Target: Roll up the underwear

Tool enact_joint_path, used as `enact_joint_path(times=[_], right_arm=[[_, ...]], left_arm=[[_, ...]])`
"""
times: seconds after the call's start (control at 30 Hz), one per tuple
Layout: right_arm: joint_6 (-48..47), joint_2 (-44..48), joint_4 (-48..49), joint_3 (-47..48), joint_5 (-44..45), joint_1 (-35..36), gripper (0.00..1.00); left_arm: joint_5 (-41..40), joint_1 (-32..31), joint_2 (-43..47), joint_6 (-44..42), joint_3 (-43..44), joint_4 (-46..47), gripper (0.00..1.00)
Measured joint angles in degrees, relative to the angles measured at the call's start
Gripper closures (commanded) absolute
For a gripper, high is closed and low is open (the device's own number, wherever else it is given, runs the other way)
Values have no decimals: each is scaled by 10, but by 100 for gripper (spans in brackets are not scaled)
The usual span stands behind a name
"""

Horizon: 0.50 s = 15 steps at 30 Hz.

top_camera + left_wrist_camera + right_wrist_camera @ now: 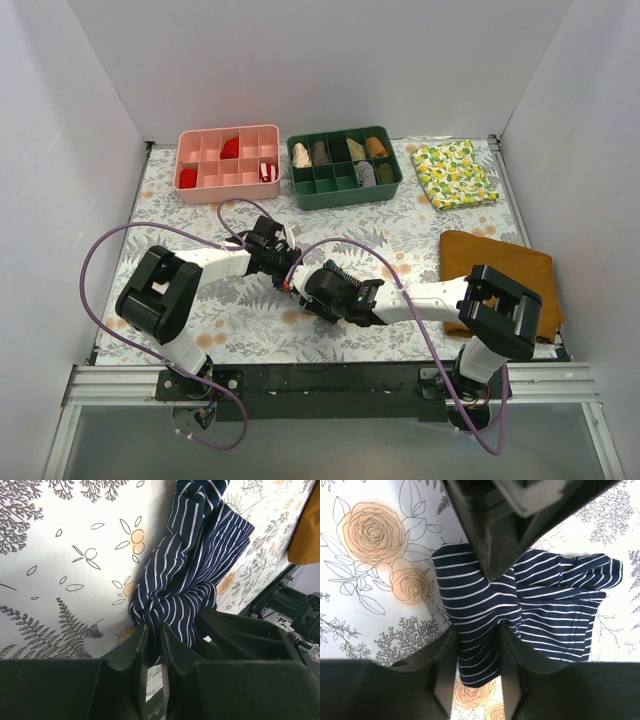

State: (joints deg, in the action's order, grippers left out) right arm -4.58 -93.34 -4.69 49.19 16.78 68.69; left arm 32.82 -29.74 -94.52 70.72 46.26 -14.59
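Note:
The underwear [192, 565] is a bunched dark navy cloth with thin pale stripes, lying on the floral table cover between my two grippers. It also shows in the right wrist view [550, 605]. My left gripper [153, 632] is shut on a gathered edge of it. My right gripper [477, 637] is closing on a folded flap at the other side. In the top view both grippers, left [277, 262] and right [302, 286], meet at the table's middle and hide most of the underwear. The left gripper's black body [492, 525] hangs over the cloth.
A pink tray [228, 131] and a green tray [345, 201], both holding rolled items, stand at the back. A yellow lemon-print cloth [455, 172] lies at the back right. A mustard-brown cloth [505, 268] lies at the right. Purple cables [100, 255] loop over the left side.

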Motion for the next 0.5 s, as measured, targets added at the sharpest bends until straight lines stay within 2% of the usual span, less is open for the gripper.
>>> enact_joint_path(times=[0.23, 0.27, 0.43, 0.5], right_arm=[[21, 13, 50, -35, -20, -12, 95], [25, 16, 60, -41, -27, -14, 97], [48, 21, 118, -64, -79, -26, 99], [59, 22, 148, -71, -111, -30, 99]], left_arm=[[-6, 1, 0, 2, 0, 0, 83], [-7, 1, 0, 3, 1, 0, 81], [-26, 4, 6, 13, 3, -3, 46], [-39, 4, 15, 20, 3, -4, 42]])
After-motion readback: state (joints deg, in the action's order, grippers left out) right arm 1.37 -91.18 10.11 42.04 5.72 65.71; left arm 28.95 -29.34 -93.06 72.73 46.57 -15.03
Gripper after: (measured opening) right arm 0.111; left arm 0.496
